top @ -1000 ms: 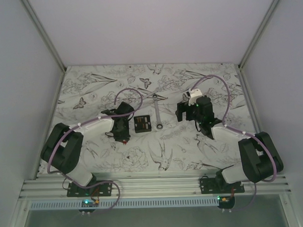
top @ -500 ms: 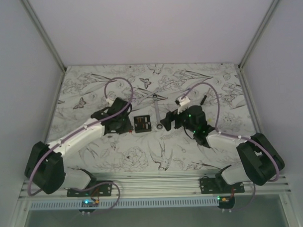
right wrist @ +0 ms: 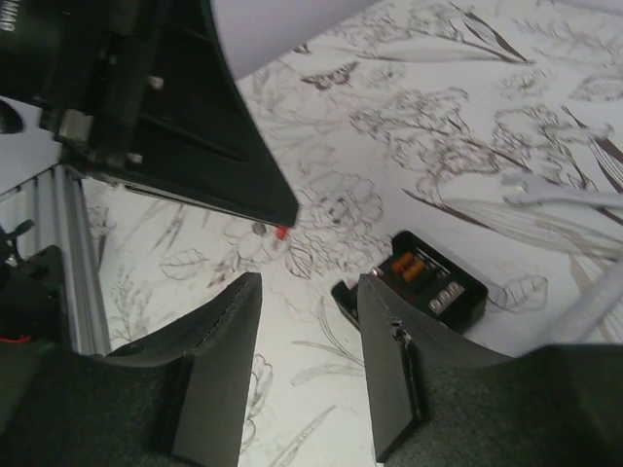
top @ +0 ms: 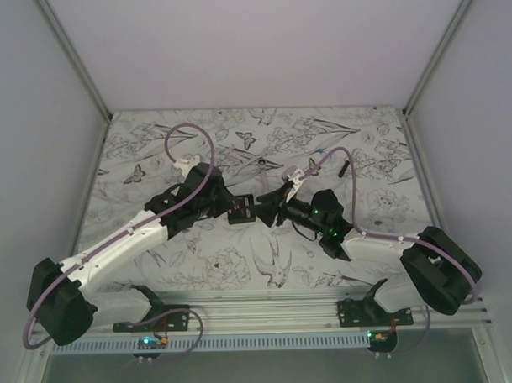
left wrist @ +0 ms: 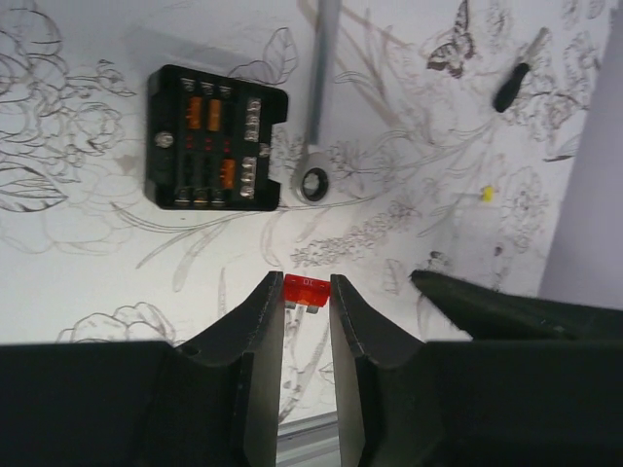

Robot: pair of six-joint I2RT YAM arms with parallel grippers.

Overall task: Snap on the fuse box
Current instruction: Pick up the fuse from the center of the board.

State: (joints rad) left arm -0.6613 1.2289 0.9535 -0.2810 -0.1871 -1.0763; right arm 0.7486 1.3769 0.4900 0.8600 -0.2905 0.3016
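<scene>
The fuse box (left wrist: pixel 216 138) is a small black box with orange fuses in its rows, lying flat on the patterned table. In the top view the fuse box (top: pixel 241 210) sits between both grippers. My left gripper (left wrist: pixel 300 284) is shut on a small red fuse (left wrist: pixel 306 291), held at the fingertips above the table, short of the box. My right gripper (right wrist: pixel 309 280) is open with nothing between its fingers. The fuse box (right wrist: pixel 433 280) lies just beyond its right finger. The red fuse (right wrist: pixel 281 232) shows under the left gripper's tip in the right wrist view.
A silver wrench (left wrist: pixel 321 97) lies right beside the box, its ring end (left wrist: pixel 313 183) near the box's corner. A thin black stick (left wrist: pixel 513 88) and a tiny yellow piece (left wrist: pixel 486 193) lie farther right. The aluminium rail (right wrist: pixel 60 253) runs along the table's near edge.
Both arms have swung inward and now flank the fuse box. The right gripper's jaws have narrowed from wide open. The left gripper still holds the red fuse.
</scene>
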